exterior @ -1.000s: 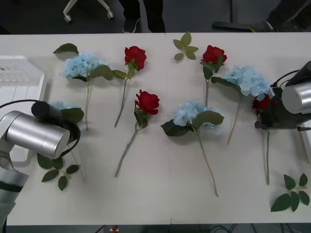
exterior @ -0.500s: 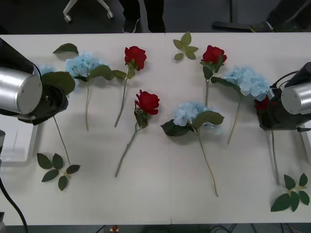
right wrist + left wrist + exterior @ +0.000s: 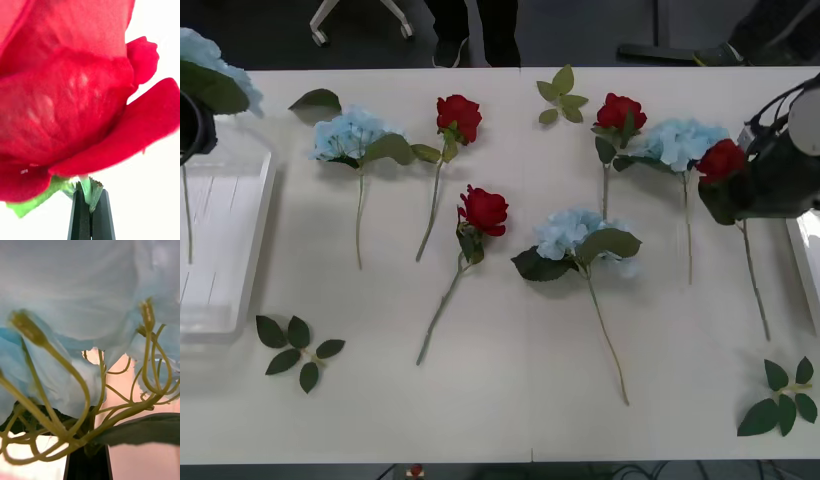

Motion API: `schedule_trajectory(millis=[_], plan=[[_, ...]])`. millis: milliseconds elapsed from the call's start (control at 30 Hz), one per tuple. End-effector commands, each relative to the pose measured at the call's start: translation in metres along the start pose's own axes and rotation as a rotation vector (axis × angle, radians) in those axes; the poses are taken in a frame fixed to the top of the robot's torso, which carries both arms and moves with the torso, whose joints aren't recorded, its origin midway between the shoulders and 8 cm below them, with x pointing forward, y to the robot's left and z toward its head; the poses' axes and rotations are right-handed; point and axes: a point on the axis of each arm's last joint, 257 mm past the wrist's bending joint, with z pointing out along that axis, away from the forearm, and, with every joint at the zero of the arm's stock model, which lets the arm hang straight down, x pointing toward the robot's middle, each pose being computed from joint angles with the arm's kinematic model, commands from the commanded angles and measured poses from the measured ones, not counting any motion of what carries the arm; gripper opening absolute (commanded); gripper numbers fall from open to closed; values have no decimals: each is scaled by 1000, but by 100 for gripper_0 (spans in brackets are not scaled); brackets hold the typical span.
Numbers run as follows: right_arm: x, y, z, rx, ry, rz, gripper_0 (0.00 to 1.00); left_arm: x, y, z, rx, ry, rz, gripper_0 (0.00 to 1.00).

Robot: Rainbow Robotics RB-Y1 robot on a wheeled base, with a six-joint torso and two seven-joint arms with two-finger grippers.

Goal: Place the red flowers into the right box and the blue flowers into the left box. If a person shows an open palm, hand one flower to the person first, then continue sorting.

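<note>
Over the white plastic box at the counter's left edge, the left end effector is clamped on the pale blue hydrangea, bloom toward the far edge, thin stem hanging toward the near edge. Released off-centre, that stem could catch the box rim. At the counter's right edge, the right end effector pinches the red rose just under its bloom, its stem likewise trailing nearward; it could swing and snag.

Two robot arms lift flowers above a white table.

At the left edge, a blue flower hangs over the left box; the right gripper holds a red rose, stem dangling.
</note>
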Motion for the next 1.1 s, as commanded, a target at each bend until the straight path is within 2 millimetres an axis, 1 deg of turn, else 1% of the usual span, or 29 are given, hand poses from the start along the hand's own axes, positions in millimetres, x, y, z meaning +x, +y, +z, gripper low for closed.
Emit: schedule_trajectory(millis=[33,67,133,167,267,333,400,433,467,500,567,667,800,867,900,967,1000,1033,1067,1100], plan=[[-43,-26,-60,40,-91,-14,0,-26,55,-8,-58,-40,8,0],[-48,-32,-68,52,-104,-19,0,-27,65,-7,-63,-37,9,0],[-57,-50,-84,92,-130,-61,0,-24,90,-2,-85,-30,14,0],[-60,-60,-91,115,-139,-84,0,-22,99,1,-94,-26,19,0],[-71,-85,-106,165,-180,-122,0,-11,131,13,-137,-25,30,0],[-76,-98,-108,180,-199,-118,0,-2,147,22,-156,-25,31,0],[-81,-116,-107,199,-219,-125,0,9,162,35,-172,-28,34,0],[-82,-121,-107,206,-227,-130,0,13,167,39,-177,-29,33,0],[-86,-132,-107,221,-243,-136,0,21,176,47,-186,-30,27,0],[-88,-138,-107,231,-249,-141,0,24,179,49,-190,-33,24,0],[-95,-155,-108,265,-278,-160,0,37,187,61,-198,-28,20,0],[-98,-174,-104,306,-292,-187,0,48,190,73,-201,-22,20,0],[-96,-188,-101,329,-282,-215,0,59,186,84,-194,-12,19,0],[-95,-197,-105,359,-278,-229,0,62,184,86,-194,-6,26,0],[-92,-206,-103,380,-269,-228,0,62,182,87,-192,-5,26,0],[-87,-215,-101,390,-257,-218,0,63,181,88,-191,-3,30,0],[-85,-222,-103,392,-253,-205,0,63,180,88,-190,-3,31,2],[-82,-227,-103,391,-249,-192,0,63,180,88,-190,-2,34,8],[-80,-232,-104,399,-245,-186,0,64,180,88,-190,-1,34,10],[-75,-243,-106,417,-232,-175,0,63,178,88,-186,-3,34,16]])
